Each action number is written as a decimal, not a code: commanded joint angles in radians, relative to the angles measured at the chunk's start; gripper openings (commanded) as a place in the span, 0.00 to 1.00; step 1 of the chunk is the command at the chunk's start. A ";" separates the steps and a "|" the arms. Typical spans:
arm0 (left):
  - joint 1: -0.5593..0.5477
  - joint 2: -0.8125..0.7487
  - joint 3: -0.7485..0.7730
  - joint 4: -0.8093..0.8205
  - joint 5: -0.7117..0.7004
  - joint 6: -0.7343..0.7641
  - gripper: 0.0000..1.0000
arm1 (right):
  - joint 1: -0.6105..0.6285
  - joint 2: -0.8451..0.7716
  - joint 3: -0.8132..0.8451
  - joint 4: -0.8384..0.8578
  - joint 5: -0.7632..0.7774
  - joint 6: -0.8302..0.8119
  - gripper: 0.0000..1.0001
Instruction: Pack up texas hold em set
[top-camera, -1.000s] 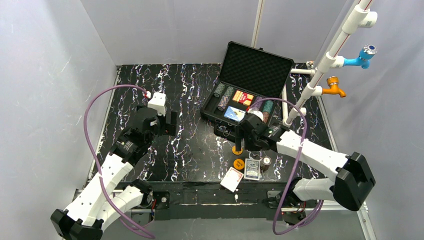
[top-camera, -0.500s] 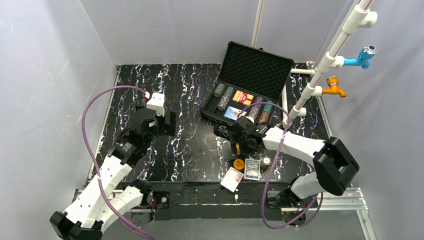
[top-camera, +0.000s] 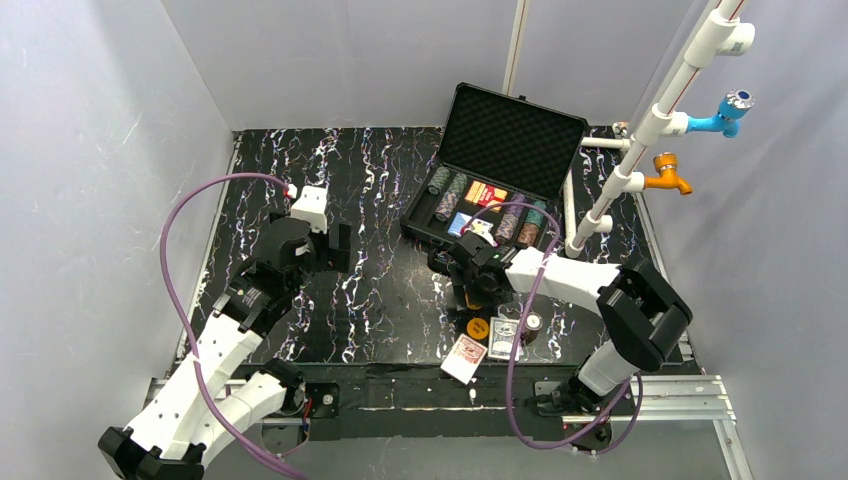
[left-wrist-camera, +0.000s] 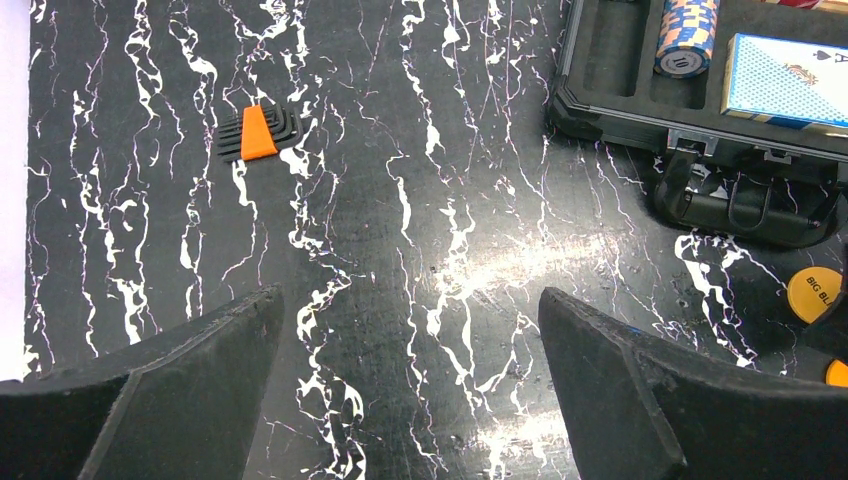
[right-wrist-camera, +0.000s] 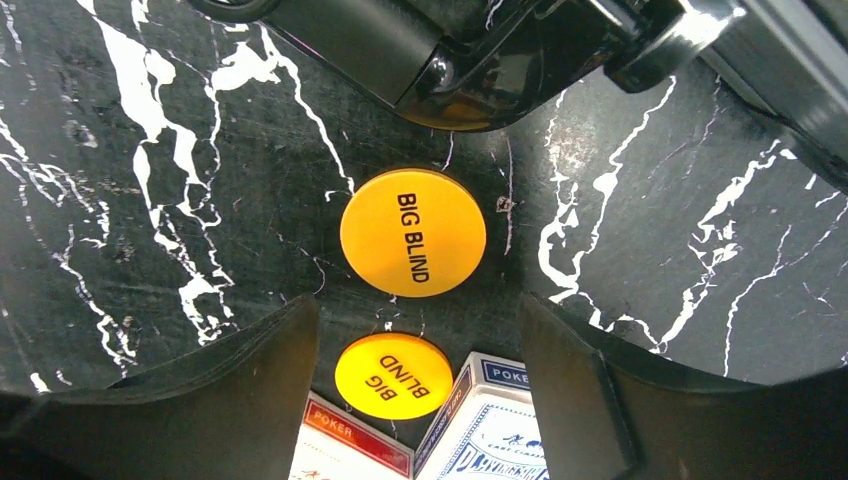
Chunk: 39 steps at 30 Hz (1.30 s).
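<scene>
The black case (top-camera: 512, 140) lies open at the back right, with chip stacks (top-camera: 448, 190) and card decks in its tray. Two orange "BIG BLIND" discs lie flat on the table in front of it: the farther disc (right-wrist-camera: 413, 246) and the nearer disc (right-wrist-camera: 393, 375). Beside the nearer one lie a red deck (right-wrist-camera: 350, 455) and a blue deck (right-wrist-camera: 490, 430). My right gripper (right-wrist-camera: 415, 312) hovers open over the discs, holding nothing. My left gripper (left-wrist-camera: 410, 320) stands wide open over bare table, left of the case (left-wrist-camera: 620, 95).
An orange-and-black hex key set (left-wrist-camera: 258, 133) lies on the marbled table at far left. The case's carry handle (left-wrist-camera: 745, 205) juts toward the discs. A small chip stack (top-camera: 533, 322) stands right of the blue deck (top-camera: 505, 337). White pipes with taps rise at the right.
My right arm has swung left, bringing its gripper over the orange discs, and its jaws have narrowed a little. The left arm has barely moved.
</scene>
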 joint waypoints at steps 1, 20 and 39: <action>0.005 -0.019 -0.011 0.001 -0.028 0.005 0.98 | 0.014 0.034 0.044 0.011 0.037 -0.012 0.79; 0.004 -0.019 -0.012 0.003 -0.029 0.011 0.98 | 0.047 0.123 0.052 0.004 0.090 -0.014 0.62; 0.004 -0.019 -0.014 0.003 -0.028 0.014 0.98 | 0.061 0.138 0.056 -0.004 0.111 -0.014 0.76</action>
